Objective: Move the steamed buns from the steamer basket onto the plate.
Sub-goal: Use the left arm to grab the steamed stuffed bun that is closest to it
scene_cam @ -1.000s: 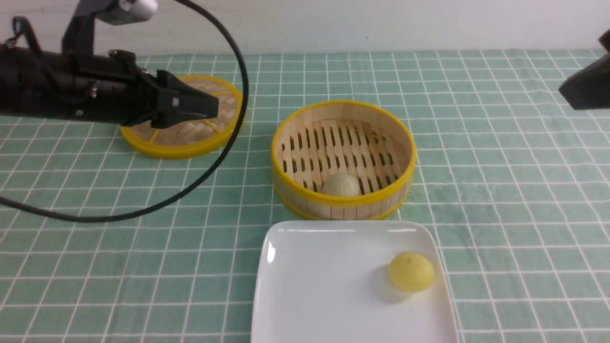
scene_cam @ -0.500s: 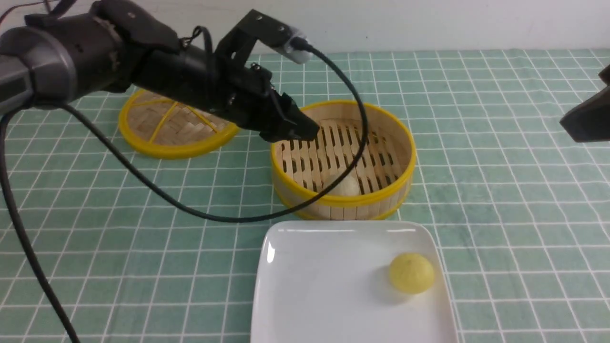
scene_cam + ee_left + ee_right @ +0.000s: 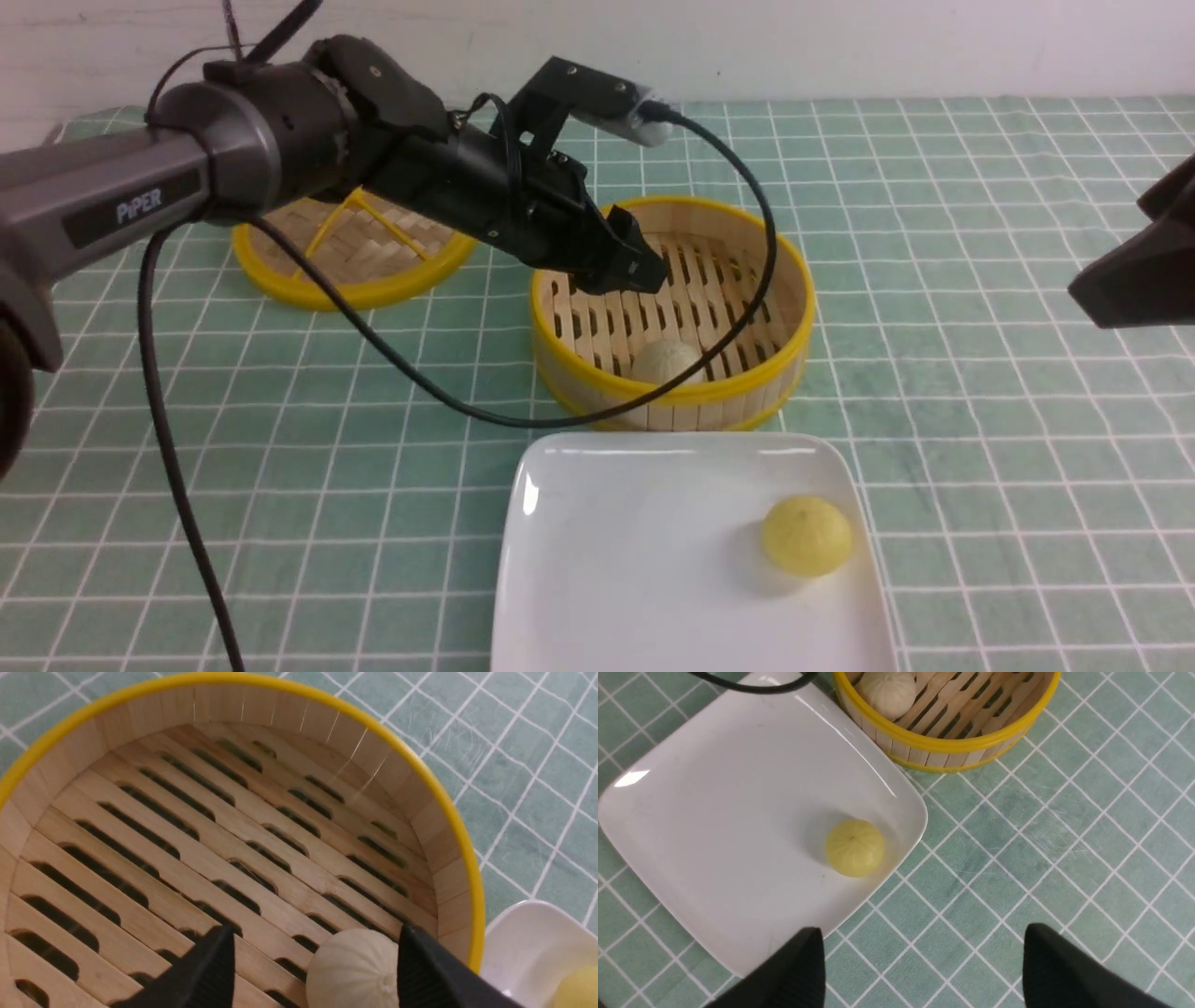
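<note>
**Left arm over the steamer basket, fingers spread either side of the pale bun**

The left fingers (image 3: 201, 975) are black and pointed. They stand wide apart and hold nothing. In the left wrist view the pale bun (image 3: 352, 970) sits between them, off-centre. It is just beside one finger and well apart from the other, and it is not clear whether it touches the closer one.

From the front, the fingertips hover over the slatted floor of the steamer basket (image 3: 672, 397), above and beyond the bun. The bun rests against the basket's near wall.

The left arm (image 3: 280, 140) reaches in from the left and slopes down toward the right. It passes above a flat woven lid (image 3: 355, 271) with a yellow rim, which lies on the worktop (image 3: 980, 420) to the left of the basket and a little farther back. A black cable (image 3: 420, 383) loops from the wrist and sags across the front of the basket.

Just on the near side of the basket lies the white square plate (image 3: 635, 560). The yellow bun (image 3: 807, 534) sits on its right part.

The right fingers (image 3: 798, 975) are also spread wide and empty. They hang over the green checked cloth close to the plate's edge. In the front view that arm shows only at the far right, well apart from the basket.
</note>
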`<state>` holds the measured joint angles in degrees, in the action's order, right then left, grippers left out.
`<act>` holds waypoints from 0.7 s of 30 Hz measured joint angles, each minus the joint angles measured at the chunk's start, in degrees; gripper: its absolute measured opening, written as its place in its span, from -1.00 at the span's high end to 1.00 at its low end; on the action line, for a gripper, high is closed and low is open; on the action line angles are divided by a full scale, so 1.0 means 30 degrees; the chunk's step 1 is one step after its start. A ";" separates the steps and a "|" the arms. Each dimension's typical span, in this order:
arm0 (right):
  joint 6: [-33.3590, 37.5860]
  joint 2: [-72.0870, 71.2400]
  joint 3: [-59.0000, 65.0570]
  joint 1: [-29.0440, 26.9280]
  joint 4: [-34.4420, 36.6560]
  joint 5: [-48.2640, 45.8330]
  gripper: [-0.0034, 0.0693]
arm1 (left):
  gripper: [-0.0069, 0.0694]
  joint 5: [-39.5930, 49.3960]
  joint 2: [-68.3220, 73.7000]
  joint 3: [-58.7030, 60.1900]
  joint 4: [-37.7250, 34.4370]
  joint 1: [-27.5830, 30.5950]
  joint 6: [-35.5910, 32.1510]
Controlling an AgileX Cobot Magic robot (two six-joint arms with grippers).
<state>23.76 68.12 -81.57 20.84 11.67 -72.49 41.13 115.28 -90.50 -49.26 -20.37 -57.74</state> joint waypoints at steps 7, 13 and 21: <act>0.0000 0.0000 0.0024 0.0000 0.0096 0.0000 -0.60 | -0.42 0.0143 0.1309 0.0000 -0.0247 -0.0425 0.0090; 0.0000 0.0000 0.0053 0.0000 0.0240 0.0000 -0.60 | -0.42 -0.0647 0.1839 0.0000 -0.0207 -0.1674 0.0073; 0.0000 0.0000 0.0068 0.0000 0.0407 0.0000 -0.60 | -0.42 -0.1627 0.1855 0.0000 -0.0145 -0.2258 0.0236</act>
<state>23.76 68.12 -81.37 20.84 12.89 -72.49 36.25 120.84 -90.50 -49.70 -27.14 -57.03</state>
